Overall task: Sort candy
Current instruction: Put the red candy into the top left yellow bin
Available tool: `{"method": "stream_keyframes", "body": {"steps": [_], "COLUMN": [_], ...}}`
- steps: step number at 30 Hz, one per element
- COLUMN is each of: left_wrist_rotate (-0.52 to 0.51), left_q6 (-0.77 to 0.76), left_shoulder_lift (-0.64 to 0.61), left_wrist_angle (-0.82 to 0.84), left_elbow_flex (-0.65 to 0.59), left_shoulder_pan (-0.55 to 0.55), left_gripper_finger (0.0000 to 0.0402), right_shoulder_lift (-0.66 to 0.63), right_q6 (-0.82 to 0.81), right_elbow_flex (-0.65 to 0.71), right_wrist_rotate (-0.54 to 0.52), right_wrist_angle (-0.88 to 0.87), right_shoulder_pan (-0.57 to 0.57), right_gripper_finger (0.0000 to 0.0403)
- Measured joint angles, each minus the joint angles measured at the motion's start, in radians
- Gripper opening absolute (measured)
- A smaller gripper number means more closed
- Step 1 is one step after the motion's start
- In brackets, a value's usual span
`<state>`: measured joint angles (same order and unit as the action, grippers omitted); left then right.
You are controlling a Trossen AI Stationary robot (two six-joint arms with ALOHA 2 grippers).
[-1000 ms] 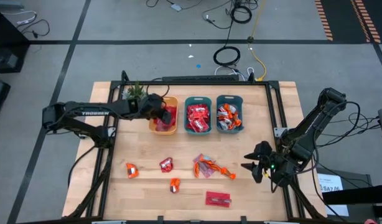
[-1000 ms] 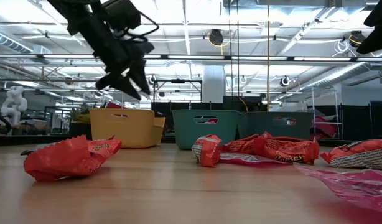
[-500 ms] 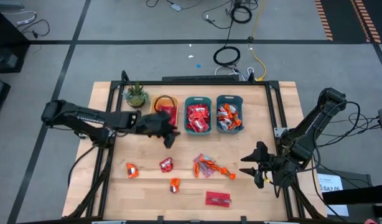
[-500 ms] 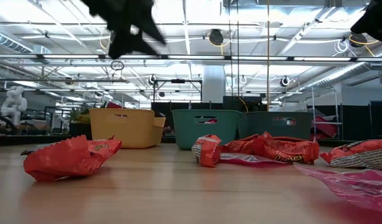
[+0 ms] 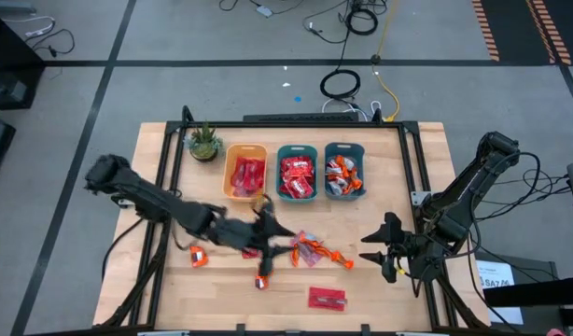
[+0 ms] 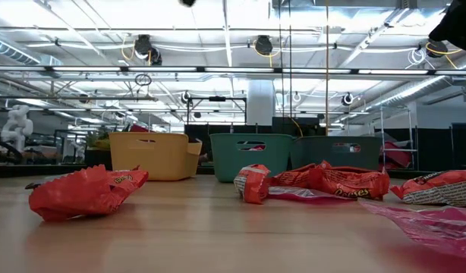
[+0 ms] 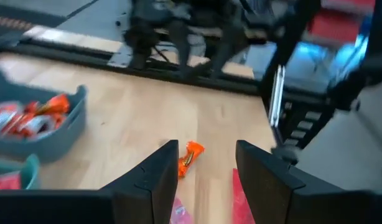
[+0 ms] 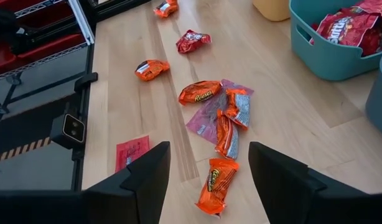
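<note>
Bare wood surrounds loose candy (image 5: 314,250); left end effector (image 5: 268,229) and right end effector (image 5: 372,250) both spread, empty.

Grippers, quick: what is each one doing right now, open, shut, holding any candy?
Left gripper: open, empty, over the loose candy mid-table.
Right gripper: open, empty, waiting at the table's right edge.

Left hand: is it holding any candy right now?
No. In the left wrist view the left hand is open and empty above the table, an orange candy lying beyond it.

Overhead straight down, low level along the table (image 6: 218,235) (shared), wrists forward.
</note>
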<state>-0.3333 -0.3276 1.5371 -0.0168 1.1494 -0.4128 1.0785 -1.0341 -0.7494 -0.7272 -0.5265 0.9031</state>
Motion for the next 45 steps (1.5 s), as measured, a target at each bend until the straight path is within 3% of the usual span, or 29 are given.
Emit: {"method": "stream_keyframes", "body": {"steps": [5, 8, 11, 15, 21, 29, 39, 42, 45], "left_wrist_rotate": [-0.002, -0.002, -0.001, 0.015, 0.054, 0.097, 0.131, 0.131, 0.131], "left_q6": [0.230, 0.284, 0.278, 0.159, 0.051, -0.008, -0.138, -0.135, -0.137], "left_shoulder_lift": [0.224, 0.344, 0.450, 0.574, 0.715, 0.861, 0.964, 0.963, 0.961], "left_wrist_angle": [0.002, 0.001, 0.000, 0.007, 0.011, 0.139, 0.120, 0.175, 0.203], "left_elbow_flex": [0.198, 0.300, 0.378, 0.462, 0.556, 0.650, 0.662, 0.662, 0.662], "left_shoulder_pan": [-0.050, -0.070, -0.080, -0.081, -0.079, -0.089, -0.099, -0.111, -0.114], "left_gripper_finger": [0.0169, 0.0169, 0.0169, 0.0169, 0.0169, 0.0169, 0.0164, 0.0133, 0.0067], "right_shoulder_lift": [0.000, 0.000, 0.000, 0.000, 0.000, 0.000, 0.000, 0.000, 0.000], "right_q6": [0.002, 0.003, 0.007, 0.007, 0.002, 0.002, 0.002, 0.005, 0.012], "right_elbow_flex": [0.000, 0.000, 0.000, 0.000, 0.000, 0.000, 0.000, 0.000, 0.000], "right_wrist_rotate": [0.001, 0.047, 0.136, 0.221, 0.249, 0.263, 0.262, 0.262, 0.262], "right_wrist_angle": [0.000, 0.000, -0.001, 0.000, 0.000, 0.001, 0.001, 0.001, 0.001], "right_shoulder_pan": [0.000, 0.002, 0.002, 0.002, 0.002, 0.002, 0.002, 0.002, 0.002], "right_gripper_finger": [0.0210, 0.0210, 0.0210, 0.0210, 0.0210, 0.0210, 0.0210, 0.0210, 0.0210]}}
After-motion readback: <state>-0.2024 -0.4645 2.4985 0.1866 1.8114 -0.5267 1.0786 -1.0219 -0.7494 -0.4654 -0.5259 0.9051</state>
